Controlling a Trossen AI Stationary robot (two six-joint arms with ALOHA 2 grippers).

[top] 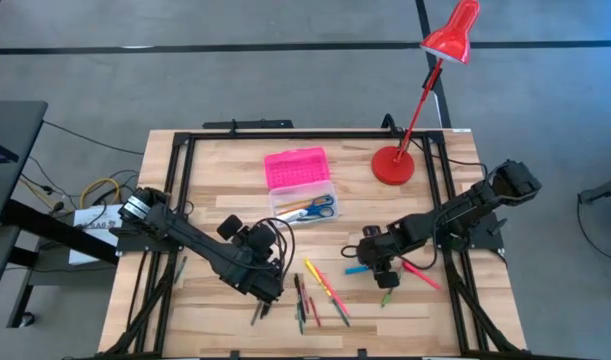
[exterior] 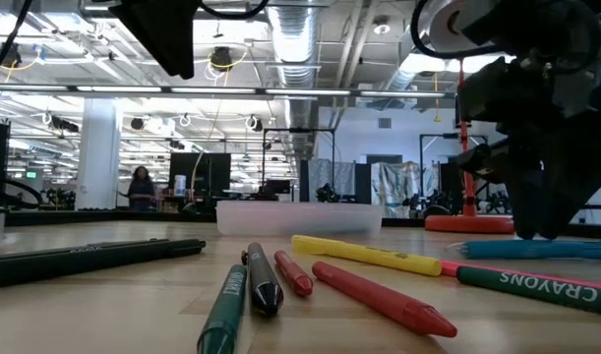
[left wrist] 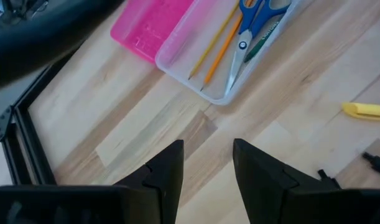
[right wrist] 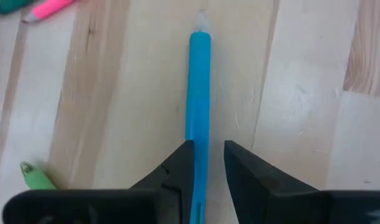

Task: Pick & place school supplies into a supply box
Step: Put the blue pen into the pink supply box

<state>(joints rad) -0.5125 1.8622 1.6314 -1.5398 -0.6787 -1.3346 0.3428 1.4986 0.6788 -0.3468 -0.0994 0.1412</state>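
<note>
The supply box stands open at the table's middle: pink lid (top: 295, 167) flat behind, clear base (top: 303, 207) holding blue scissors (left wrist: 255, 12) and pencils. Loose school supplies (top: 320, 290) lie in front of it on the wood: yellow, orange, red, green and black ones. My right gripper (top: 383, 272) stands right of them, pointing down and part open over a blue crayon (right wrist: 199, 87). My left gripper (left wrist: 208, 168) hovers open above bare wood left of the loose supplies (top: 273, 288), nothing between its fingers. My right gripper holds its two fingers apart over the blue crayon, close to one end (right wrist: 198, 146); most of its length sticks out ahead. The fingers come steeply from above and lie across it. The crayon (exterior: 536, 249) lies level on the tabletop.
A red desk lamp (top: 393, 165) stands at the far right, its arm leaning over the table edge. A pink crayon (top: 420, 272) and a green one (top: 387, 297) lie beside my right gripper. A dark pen (top: 260, 312) lies near the front edge. A black frame (top: 185, 150) rims the table.
</note>
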